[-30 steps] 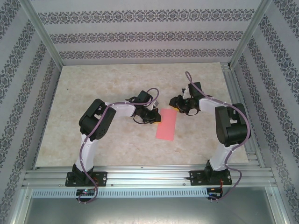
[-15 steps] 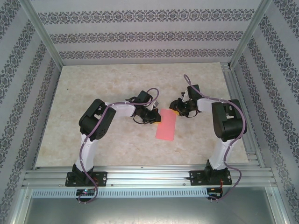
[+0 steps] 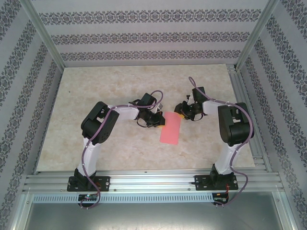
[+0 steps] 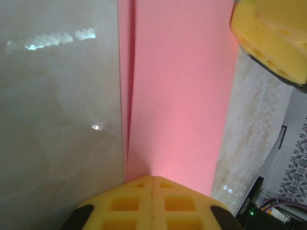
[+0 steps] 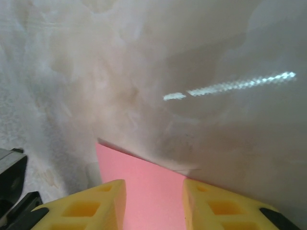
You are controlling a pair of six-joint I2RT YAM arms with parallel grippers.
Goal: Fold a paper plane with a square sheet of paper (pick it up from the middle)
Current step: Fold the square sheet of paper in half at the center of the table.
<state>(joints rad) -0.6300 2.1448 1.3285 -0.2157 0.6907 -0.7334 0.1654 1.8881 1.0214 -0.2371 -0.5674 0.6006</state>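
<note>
Folded pink paper (image 3: 170, 128) lies flat on the beige table (image 3: 105, 86); the left gripper (image 3: 157, 120) meets its left edge, the right gripper (image 3: 180, 111) its far corner.

Arm links: the left arm (image 3: 98, 125) and the right arm (image 3: 233, 127) have bulky black joint housings joined by white shells.
Cables: a purple-grey cable (image 3: 87, 160) runs along each arm in loose loops.
Bases: a flat black base plate (image 3: 88, 183) sits under each arm.
Left end effector (image 4: 152, 179): yellow moulded fingers with square waffle pockets, and black carriers at the corners.
Right end effector (image 5: 152, 189): the same yellow fingers (image 5: 91, 206) with hollow square pockets and black mounts behind them.
Board: a small black circuit board (image 4: 247, 209) with white print and a green light, purple cables beside it.
</note>
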